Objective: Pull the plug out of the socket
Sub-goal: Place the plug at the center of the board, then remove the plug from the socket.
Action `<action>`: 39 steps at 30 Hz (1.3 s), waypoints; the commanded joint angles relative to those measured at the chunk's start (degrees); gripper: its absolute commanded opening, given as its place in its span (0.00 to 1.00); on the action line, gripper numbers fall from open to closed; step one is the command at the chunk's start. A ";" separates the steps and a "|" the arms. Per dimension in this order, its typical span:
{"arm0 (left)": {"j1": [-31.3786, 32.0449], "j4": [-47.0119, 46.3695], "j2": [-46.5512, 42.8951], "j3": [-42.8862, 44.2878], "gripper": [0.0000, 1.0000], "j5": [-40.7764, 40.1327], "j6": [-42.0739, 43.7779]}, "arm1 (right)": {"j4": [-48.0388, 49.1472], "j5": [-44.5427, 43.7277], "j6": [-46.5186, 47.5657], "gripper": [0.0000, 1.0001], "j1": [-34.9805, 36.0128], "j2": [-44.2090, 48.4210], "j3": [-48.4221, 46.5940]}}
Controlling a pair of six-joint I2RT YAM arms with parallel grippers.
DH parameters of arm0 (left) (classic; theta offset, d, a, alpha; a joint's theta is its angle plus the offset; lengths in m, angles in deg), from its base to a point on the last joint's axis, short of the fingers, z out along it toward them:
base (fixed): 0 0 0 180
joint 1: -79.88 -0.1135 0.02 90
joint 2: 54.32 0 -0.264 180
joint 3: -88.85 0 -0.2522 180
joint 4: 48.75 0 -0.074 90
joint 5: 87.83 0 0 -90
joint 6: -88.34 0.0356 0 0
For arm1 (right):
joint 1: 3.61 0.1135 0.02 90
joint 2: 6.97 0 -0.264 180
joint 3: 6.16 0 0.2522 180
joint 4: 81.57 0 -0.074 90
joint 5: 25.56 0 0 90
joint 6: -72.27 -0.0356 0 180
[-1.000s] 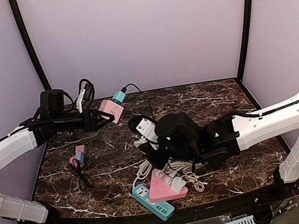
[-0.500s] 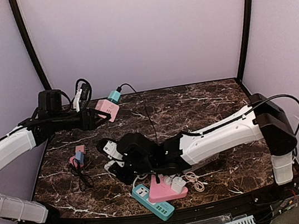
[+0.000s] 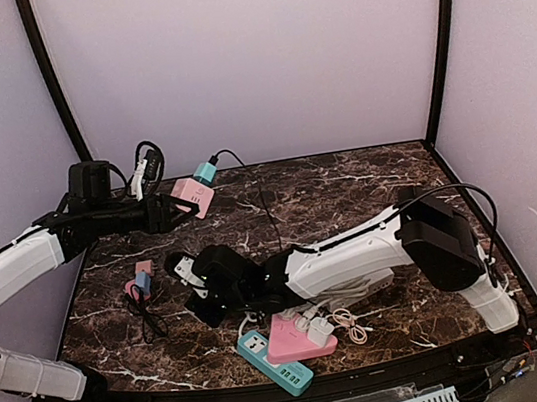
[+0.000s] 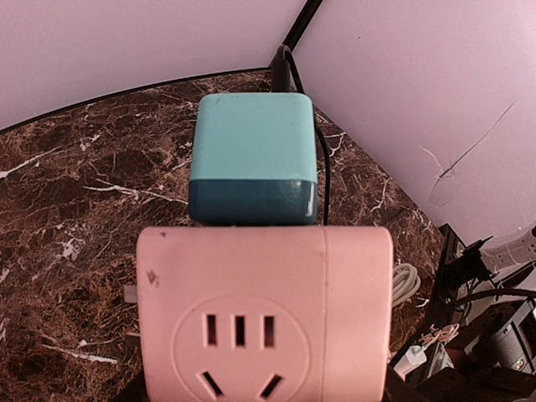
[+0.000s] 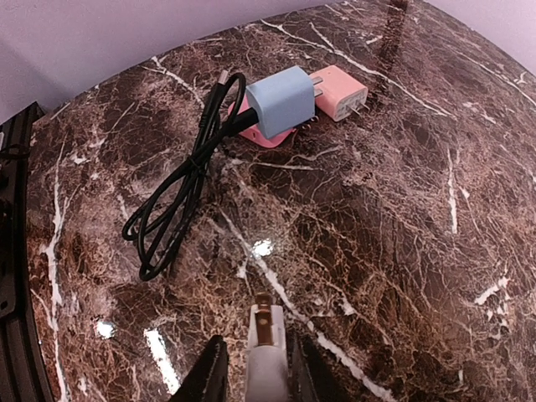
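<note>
- The left gripper [image 3: 177,211] pinched a pink cube-shaped plastic socket block [image 4: 264,314], holding it above the back-left part of the dark marble table [image 3: 377,185].
- A teal square plastic plug [image 4: 253,159] with a black cable [image 4: 285,67] sat seated in the block's top face.
- The right gripper [image 5: 258,352] was partly open above the table. It was near a blue charger [image 5: 280,99], a pink charger [image 5: 339,90] and a coiled black cord [image 5: 172,213].
</note>
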 commanded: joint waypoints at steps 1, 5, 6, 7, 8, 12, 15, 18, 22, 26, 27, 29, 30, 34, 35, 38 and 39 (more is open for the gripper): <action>-0.38 -3.12 -1.04 1.55 0.01 1.17 -0.37 | 1.04 1.88 -0.11 0.31 -1.22 -2.44 -3.22; -0.38 -3.03 -0.97 1.55 0.01 1.22 -0.39 | 0.67 1.54 -0.01 0.41 -1.58 -3.05 -3.36; -0.38 -3.01 -0.98 1.58 0.01 1.25 -0.31 | 0.64 1.35 0.04 0.42 -1.61 -2.75 -3.08; -0.38 -2.95 -1.06 1.59 0.01 1.15 -0.26 | 0.73 1.03 0.23 0.44 -1.56 -2.29 -2.59; -0.38 -2.93 -1.12 1.53 0.01 1.12 -0.17 | 1.10 0.83 0.44 0.47 -1.58 -1.64 -1.99; -0.38 -2.86 -1.60 1.47 0.01 0.51 0.12 | 3.59 0.43 1.87 0.61 -1.48 2.84 2.37; -0.38 -2.90 -1.77 1.38 0.01 -0.08 0.32 | 5.89 0.63 3.91 0.72 -1.08 8.27 7.17; -0.38 -3.14 -1.71 1.29 0.01 0.10 0.57 | 7.34 0.17 5.43 0.80 -0.09 15.42 12.95; -0.23 -4.15 -1.77 0.89 0.01 1.84 0.56 | 7.67 -0.63 3.56 0.85 0.20 24.37 21.63; 0.17 -5.60 -2.27 0.48 0.01 4.64 0.87 | 6.75 -1.53 -0.04 0.92 -0.15 32.88 27.62; 0.46 -5.82 -2.38 0.37 0.01 5.15 1.28 | 5.30 -1.87 -2.06 0.93 -0.35 34.45 27.97; 0.84 -7.68 -2.90 -0.15 0.01 7.41 1.52 | 1.48 -1.14 -7.12 0.94 -1.29 37.20 27.65; 1.02 -9.19 -3.21 -0.42 0.01 9.42 1.54 | 1.03 0.46 -9.29 0.93 -1.77 38.76 28.13; 2.24 -12.61 -3.21 -1.19 0.01 16.49 0.93 | 5.02 5.99 -15.56 0.95 -3.18 44.23 32.08; 2.96 -13.07 -3.20 -1.29 0.01 17.36 0.76 | 6.38 6.59 -16.70 0.95 -3.48 45.26 33.10; 4.68 -15.50 -3.47 -2.16 0.01 20.66 0.40 | 10.46 9.24 -19.84 0.97 -5.01 47.93 35.43; 5.52 -15.88 -3.51 -2.26 0.01 21.20 0.17 | 12.23 10.34 -20.66 0.97 -5.54 48.70 35.94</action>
